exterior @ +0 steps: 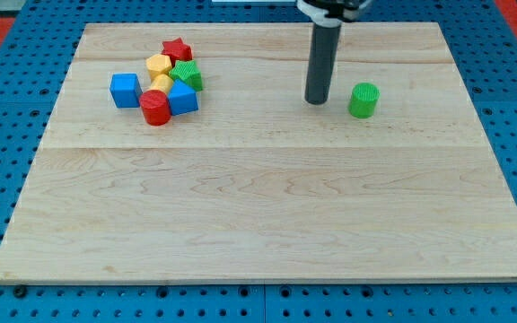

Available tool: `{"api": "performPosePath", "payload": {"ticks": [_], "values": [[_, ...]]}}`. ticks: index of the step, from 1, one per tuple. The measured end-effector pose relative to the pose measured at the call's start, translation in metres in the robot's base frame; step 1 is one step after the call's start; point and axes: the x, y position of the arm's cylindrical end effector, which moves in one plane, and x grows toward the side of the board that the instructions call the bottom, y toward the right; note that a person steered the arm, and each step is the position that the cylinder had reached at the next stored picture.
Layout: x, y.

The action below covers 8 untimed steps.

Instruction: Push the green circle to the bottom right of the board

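Observation:
The green circle point(363, 100) is a short green cylinder standing on the wooden board point(267, 215), right of centre in the view's upper half. My rod comes down from the view's top, and my tip point(317, 100) rests on the board just left of the green circle, with a small gap between them. The circle stands alone, far from the other blocks.
A cluster of blocks lies at the view's upper left: a red star point(178, 48), a yellow hexagon point(158, 65), a green star point(188, 75), a yellow block point(162, 82), a blue cube point(125, 90), another blue block point(183, 97) and a red cylinder point(155, 108).

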Motion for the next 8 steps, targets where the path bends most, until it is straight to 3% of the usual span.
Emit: {"api": "performPosePath", "payload": {"ticks": [1,3,6,7,8], "values": [[-0.007,0.065],[0.048,0.121],[0.145,0.112],[0.129,0.084],[0.141,0.082]]}}
